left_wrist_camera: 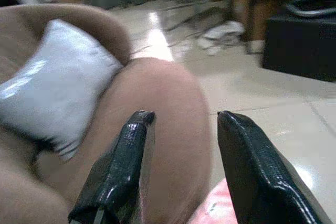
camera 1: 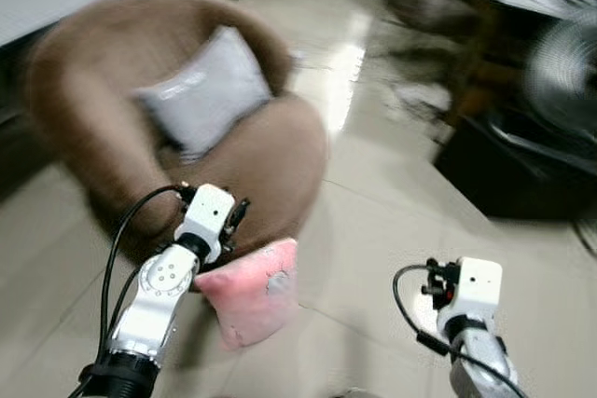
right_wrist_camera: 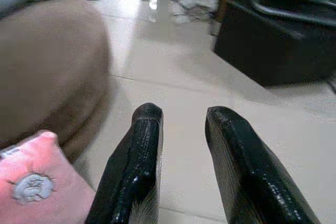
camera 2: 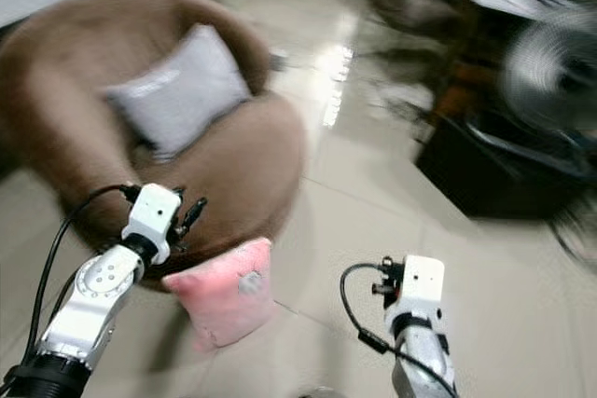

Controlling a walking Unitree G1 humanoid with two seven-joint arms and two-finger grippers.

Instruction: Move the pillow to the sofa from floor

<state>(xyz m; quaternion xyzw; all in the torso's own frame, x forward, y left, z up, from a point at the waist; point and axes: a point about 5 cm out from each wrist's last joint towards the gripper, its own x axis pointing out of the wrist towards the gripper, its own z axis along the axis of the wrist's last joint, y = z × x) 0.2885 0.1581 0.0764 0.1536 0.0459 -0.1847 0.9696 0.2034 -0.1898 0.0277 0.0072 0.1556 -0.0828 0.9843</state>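
Pink pillow (camera 1: 254,291) not yet grasped, on floor (camera 1: 392,230) against sofa (camera 1: 270,156); left end effector (left_wrist_camera: 181,129) and right end effector (right_wrist_camera: 184,124) both released, empty

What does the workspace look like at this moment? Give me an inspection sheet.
Surface: pale glossy tiled floor, with window glare.
Job's things: pink pillow on the floor, leaning against the front of the round brown sofa chair; not yet lifted.
Clutter: grey pillow already on the seat; crumpled light stuff on the floor further off.
Grippers: left gripper open, raised in front of the chair above the pink pillow; right gripper open over bare floor.
Cables: black cable looping along the left arm, another at the right wrist.
Surroundings: fan, black box; image blurred.
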